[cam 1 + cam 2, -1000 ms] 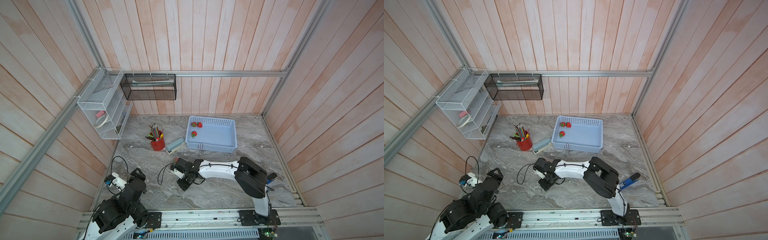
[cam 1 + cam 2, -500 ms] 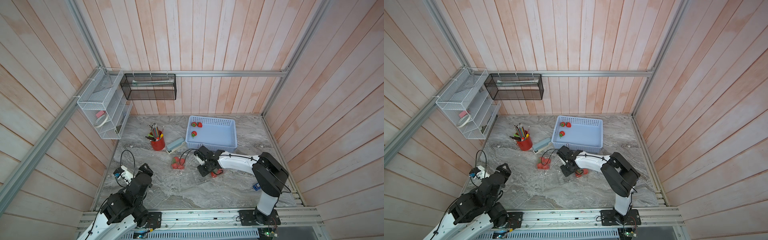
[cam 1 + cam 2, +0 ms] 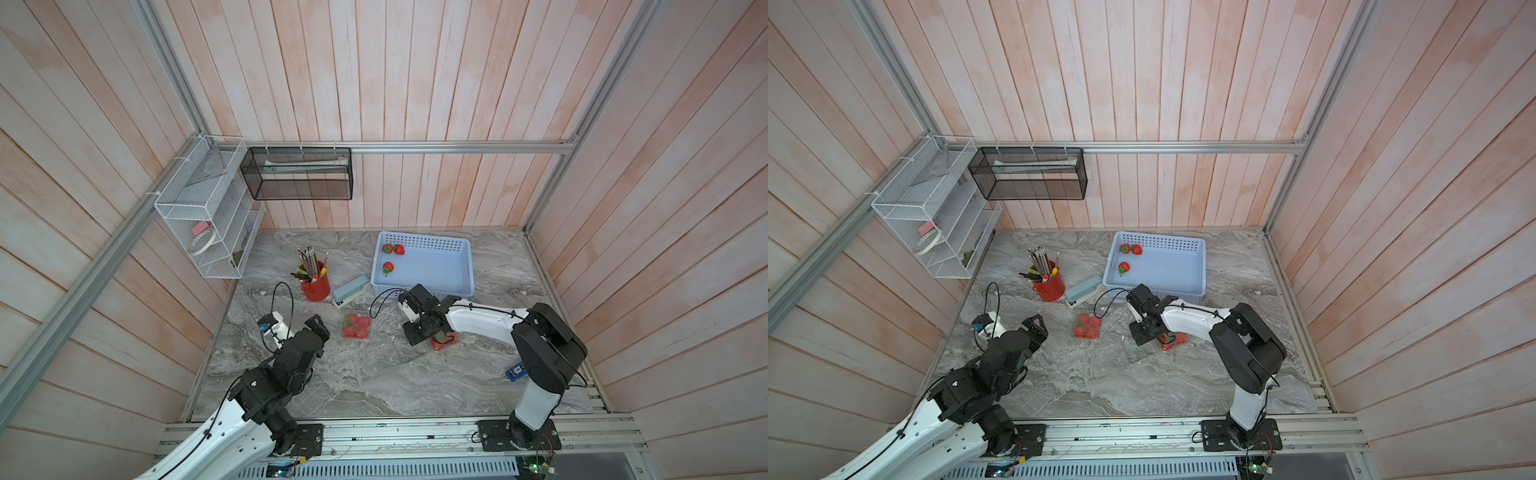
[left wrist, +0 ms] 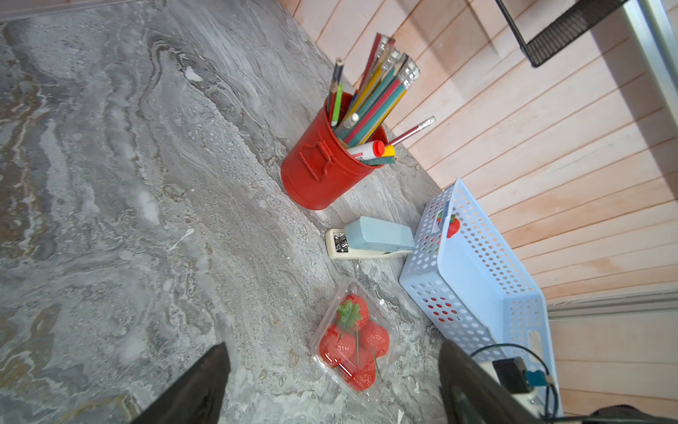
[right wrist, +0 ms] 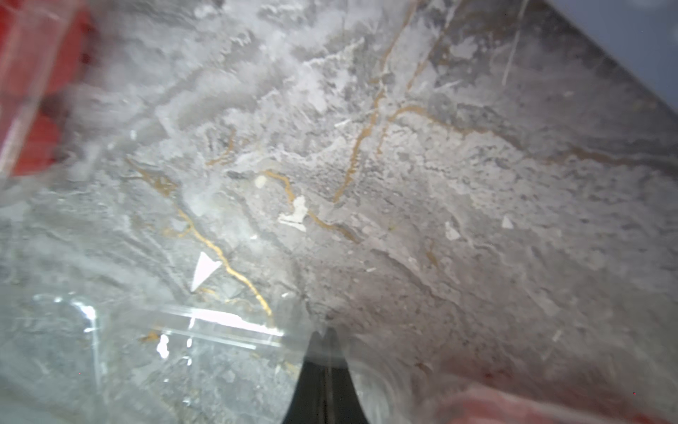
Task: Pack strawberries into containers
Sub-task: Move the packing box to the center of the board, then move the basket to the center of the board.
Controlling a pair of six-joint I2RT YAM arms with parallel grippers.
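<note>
While right fingers [image 5: 323,389] pinch container [image 5: 220,325], strawberries [image 3: 445,343] inside.

A basket [image 3: 428,240] sits on the table [image 3: 374,382], far and right of the middle. Three berries [image 3: 387,268] lie in its left end. A cup [image 3: 316,286] stands left of the basket, and a stapler [image 3: 351,291] lies between them, just beside the basket. Nearer than the stapler lies the left box [image 3: 356,327], with berries in it. To its right, the right box [image 3: 445,341] lies partly under the right gripper [image 3: 419,334]. The left gripper [image 3: 316,328] is left of the left box, apart from it. One rack [image 3: 199,224] hangs on the left wall and another rack [image 3: 297,174] hangs on the far wall.
</note>
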